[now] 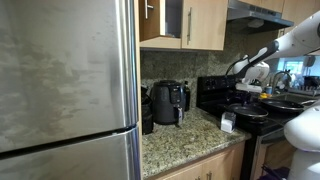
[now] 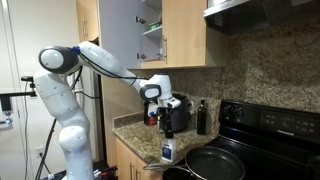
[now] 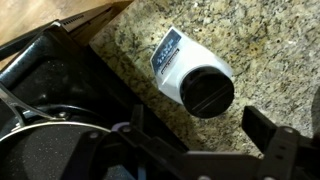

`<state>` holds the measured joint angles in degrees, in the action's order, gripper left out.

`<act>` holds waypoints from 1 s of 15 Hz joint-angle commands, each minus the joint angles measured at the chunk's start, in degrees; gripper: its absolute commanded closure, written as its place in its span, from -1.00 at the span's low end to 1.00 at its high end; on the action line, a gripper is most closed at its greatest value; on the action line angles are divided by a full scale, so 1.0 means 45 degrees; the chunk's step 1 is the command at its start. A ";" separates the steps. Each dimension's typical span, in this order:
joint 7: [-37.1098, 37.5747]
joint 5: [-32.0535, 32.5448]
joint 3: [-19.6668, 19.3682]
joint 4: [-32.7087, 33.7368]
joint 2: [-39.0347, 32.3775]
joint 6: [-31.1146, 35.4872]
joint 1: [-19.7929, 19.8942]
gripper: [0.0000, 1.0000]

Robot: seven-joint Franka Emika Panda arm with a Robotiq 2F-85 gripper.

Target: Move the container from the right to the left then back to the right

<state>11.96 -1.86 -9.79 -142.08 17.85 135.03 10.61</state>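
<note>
The container [image 3: 190, 75] is a small white plastic tub with a dark lid and a blue label. It stands on the granite counter [image 3: 250, 40] close to the stove edge. It shows in both exterior views [image 1: 227, 122] [image 2: 167, 151], near the counter's front edge. My gripper [image 3: 205, 140] is open and empty, and its two dark fingers frame the counter just beside the container. In both exterior views the gripper [image 1: 243, 72] [image 2: 165, 100] hangs well above the counter, higher than the container and not touching it.
A black air fryer [image 1: 168, 100] [image 2: 178, 115] stands at the back of the counter, with a dark bottle [image 2: 201, 117] beside it. The black stove [image 1: 245, 100] [image 2: 275, 125] carries a frying pan [image 2: 212, 163]. A steel fridge [image 1: 65, 90] and overhead cabinets [image 2: 185, 35] border the counter.
</note>
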 commanded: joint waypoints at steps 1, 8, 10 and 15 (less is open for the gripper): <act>-0.0151 -0.0161 0.0132 0.0181 -0.0233 -0.0312 0.0018 -1.00; 0.0206 -0.0237 0.0460 0.0059 -0.0638 0.0052 -0.0268 -1.00; 0.0206 -0.0236 0.0465 0.0062 -0.0648 0.0051 -0.0267 -1.00; 0.0379 -0.0427 0.0560 0.0122 -0.1406 0.0636 -0.0398 -1.00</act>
<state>13.33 -2.92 -7.93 -141.88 13.92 135.56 8.87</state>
